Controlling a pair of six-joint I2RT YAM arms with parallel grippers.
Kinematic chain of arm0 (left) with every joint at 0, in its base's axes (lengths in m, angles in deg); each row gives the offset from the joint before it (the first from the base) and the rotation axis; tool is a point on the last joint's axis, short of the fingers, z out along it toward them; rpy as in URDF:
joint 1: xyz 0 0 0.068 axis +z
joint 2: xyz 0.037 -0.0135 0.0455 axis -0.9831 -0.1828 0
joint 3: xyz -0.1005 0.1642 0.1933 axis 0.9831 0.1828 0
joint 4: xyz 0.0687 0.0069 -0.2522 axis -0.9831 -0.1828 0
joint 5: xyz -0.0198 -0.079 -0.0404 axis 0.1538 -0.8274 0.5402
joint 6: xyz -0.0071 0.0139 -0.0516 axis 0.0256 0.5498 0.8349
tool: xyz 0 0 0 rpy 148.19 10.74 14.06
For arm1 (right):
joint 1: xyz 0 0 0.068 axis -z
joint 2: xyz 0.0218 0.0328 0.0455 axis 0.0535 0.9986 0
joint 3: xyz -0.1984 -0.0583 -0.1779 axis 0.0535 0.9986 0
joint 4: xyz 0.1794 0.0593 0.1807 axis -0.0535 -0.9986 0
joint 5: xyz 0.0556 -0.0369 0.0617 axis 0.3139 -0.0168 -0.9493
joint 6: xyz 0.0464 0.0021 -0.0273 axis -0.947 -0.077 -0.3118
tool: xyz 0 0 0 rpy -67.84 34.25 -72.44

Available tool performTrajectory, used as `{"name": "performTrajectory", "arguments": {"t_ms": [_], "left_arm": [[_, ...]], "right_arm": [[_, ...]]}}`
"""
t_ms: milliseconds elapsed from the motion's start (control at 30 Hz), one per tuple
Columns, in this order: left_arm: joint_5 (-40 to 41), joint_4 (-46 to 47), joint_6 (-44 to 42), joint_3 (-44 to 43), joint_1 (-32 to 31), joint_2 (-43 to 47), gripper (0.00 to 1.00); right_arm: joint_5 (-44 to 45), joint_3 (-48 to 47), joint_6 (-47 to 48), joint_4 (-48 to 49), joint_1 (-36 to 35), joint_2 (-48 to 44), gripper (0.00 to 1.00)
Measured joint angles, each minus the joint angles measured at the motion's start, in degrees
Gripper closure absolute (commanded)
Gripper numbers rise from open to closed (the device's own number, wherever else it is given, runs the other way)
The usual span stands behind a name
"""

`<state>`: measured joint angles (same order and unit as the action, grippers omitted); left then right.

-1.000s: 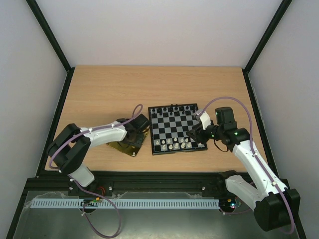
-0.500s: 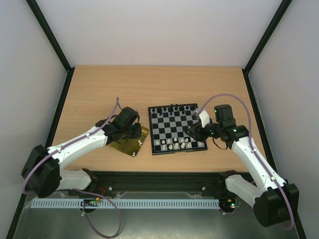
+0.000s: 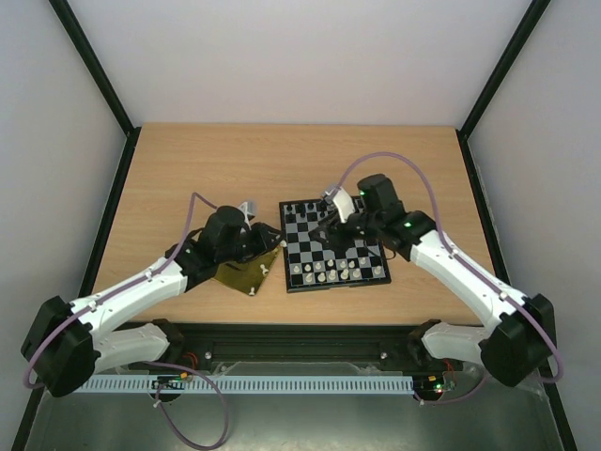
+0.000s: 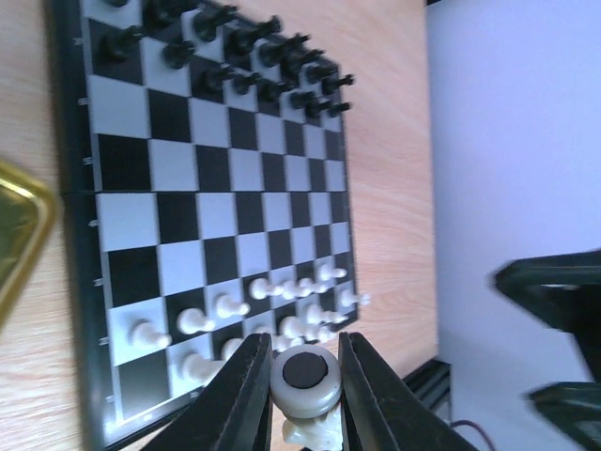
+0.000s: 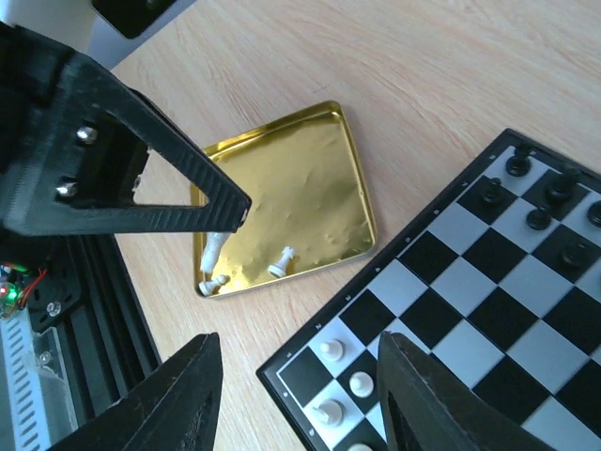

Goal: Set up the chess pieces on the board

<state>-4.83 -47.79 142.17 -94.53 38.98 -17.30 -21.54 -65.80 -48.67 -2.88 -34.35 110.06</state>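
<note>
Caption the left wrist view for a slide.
Left gripper holding a white chess piece, base toward the camera, before the partly set chessboard.

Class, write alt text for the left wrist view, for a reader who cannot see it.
The left tool pinches a white chess piece by its round base at the bottom of the frame, with the board spread out beyond it. White pieces stand in its nearest rows, black pieces in its farthest, and a gold tray corner shows at left.

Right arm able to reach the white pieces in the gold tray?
Doubtful: the left gripper, holding a chess piece, hangs over the tray beside those pieces, though the right gripper is open.
</note>
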Motion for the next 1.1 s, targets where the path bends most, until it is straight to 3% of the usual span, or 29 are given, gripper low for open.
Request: {"name": "performTrajectory", "arguments": {"t_ms": [433, 667, 1100], "left_arm": [[0.6, 13.7, 15.6, 6.2, -0.1, 6.3, 0.82], [1.6, 16.1, 18.4, 6.2, -0.1, 6.6, 0.82], [2.1, 18.3, 19.6, 6.2, -1.3, 6.6, 0.82]], "right_arm": [[4.5, -3.8, -6.5, 7.3, -8.4, 6.8, 0.57], [2.8, -4.0, -8.3, 9.2, -9.8, 7.5, 0.59], [-0.3, -4.2, -9.7, 10.6, -10.4, 9.4, 0.77]]}}
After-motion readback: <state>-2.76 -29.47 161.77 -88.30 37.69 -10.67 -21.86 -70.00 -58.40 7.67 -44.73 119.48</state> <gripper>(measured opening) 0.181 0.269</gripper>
